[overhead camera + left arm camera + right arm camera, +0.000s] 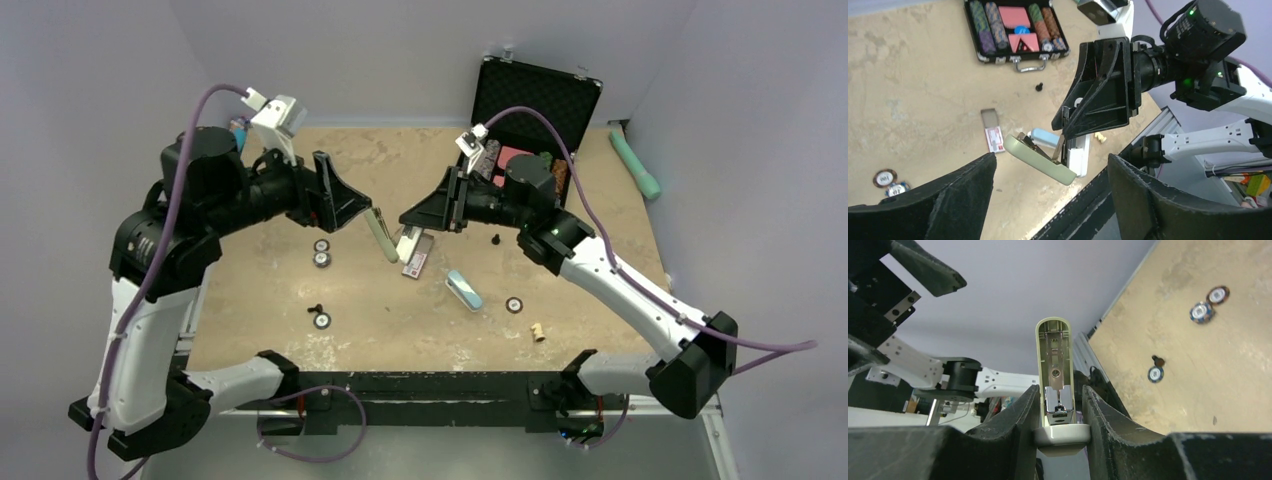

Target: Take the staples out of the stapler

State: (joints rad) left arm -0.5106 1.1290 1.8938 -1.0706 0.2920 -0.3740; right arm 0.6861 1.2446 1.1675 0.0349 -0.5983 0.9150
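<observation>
Hanging above the table [250, 290], the stapler [1054, 340] is pinched at its base by the right gripper [1060, 396], its lid opened toward the left gripper [355, 205], whose fingers are spread wide just beside it. A pale-blue oblong piece [463, 290] is laid on the table nearby.

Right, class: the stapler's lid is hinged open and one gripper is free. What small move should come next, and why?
Probably move the open left gripper in to the stapler's exposed metal channel and pinch out any staples. The right gripper clamps the white base, the pale-green lid stands open, and the left jaws hold nothing.
</observation>
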